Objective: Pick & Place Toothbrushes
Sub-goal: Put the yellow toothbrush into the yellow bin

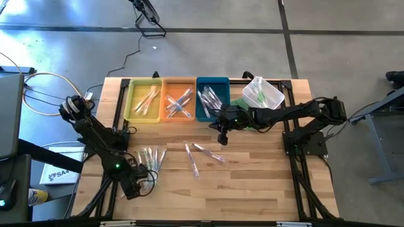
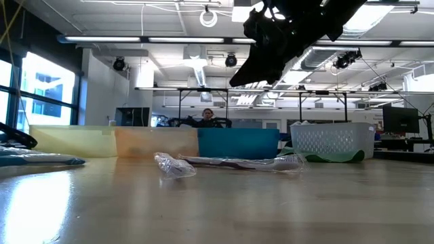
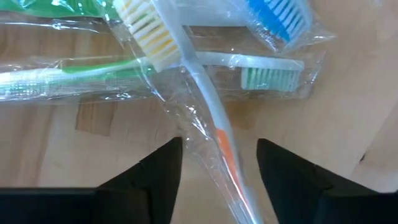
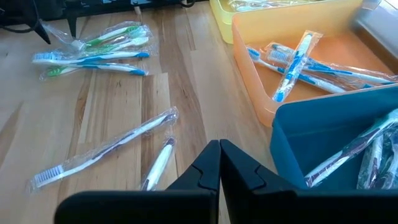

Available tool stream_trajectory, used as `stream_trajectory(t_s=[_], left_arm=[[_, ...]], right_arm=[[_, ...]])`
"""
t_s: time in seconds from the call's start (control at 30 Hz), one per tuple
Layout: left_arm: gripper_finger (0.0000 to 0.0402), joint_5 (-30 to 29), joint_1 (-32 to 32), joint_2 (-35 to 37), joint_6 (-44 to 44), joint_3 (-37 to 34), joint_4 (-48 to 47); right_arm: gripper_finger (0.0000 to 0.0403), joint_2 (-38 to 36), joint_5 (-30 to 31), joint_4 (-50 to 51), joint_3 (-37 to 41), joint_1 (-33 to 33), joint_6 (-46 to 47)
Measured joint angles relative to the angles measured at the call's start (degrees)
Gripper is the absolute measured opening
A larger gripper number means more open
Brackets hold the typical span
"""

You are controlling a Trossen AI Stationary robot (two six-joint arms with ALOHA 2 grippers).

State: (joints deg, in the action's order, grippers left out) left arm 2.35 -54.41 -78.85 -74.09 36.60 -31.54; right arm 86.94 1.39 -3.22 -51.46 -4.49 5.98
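Clear-wrapped toothbrushes [image 1: 151, 159] (white, green, blue handles) clustered beside left gripper [image 1: 140, 184].

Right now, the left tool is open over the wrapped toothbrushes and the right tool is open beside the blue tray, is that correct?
Not quite: the right tool is shut, its fingers pressed together in the right wrist view. The left tool is open over the wrapped toothbrushes, and the right one is beside the blue tray.

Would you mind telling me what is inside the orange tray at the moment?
The orange tray holds several wrapped toothbrushes with blue and white handles, crossed over one another. Its near corner is hidden behind the blue tray in the right wrist view, but the high view shows that corner.
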Motion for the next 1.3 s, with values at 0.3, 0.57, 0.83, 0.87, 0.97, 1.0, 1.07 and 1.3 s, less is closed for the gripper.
stream_trajectory(t_s=[0.3, 0.57, 0.83, 0.87, 0.97, 1.0, 1.07, 1.3], left_arm=[[0.0118, -1.42, -0.02, -0.07, 0.02, -0.11, -1.08], [0.0066, -1.51, 0.00, -0.11, 0.05, -0.13, -1.80], [0.0012, 1.92, 0.00, -0.23, 1.76, 1.50, -0.04], [0.0014, 2.04, 0.00, -0.31, 1.98, 1.68, -0.46], [0.0023, 2.31, 0.02, -0.07, 2.26, 2.59, -0.62], [0.0023, 2.45, 0.02, -0.07, 2.28, 2.82, -0.94], [0.0020, 2.53, 0.00, -0.07, 2.28, 3.32, -1.61], [0.0015, 2.26, 0.02, 2.34, 2.28, 6.51, -5.73]], right_arm=[[0.0002, 0.00, 0.09, 0.02, 0.00, 0.00, 0.00], [0.0002, 0.00, 0.11, 0.04, 0.00, -0.01, 0.00], [0.0002, 0.00, 0.11, 0.11, -0.02, 0.00, -0.15], [0.0002, 0.00, 0.11, 0.14, -0.02, -0.01, -0.15], [0.0002, 0.00, 0.11, 0.38, -0.02, 0.00, -0.17], [0.0002, 0.00, 0.13, 0.44, -0.02, -0.02, -0.17], [0.0002, 0.00, 0.11, 0.46, -0.02, -0.02, -0.20], [0.0002, 0.00, 0.11, 0.50, -0.02, -0.02, -0.20]])
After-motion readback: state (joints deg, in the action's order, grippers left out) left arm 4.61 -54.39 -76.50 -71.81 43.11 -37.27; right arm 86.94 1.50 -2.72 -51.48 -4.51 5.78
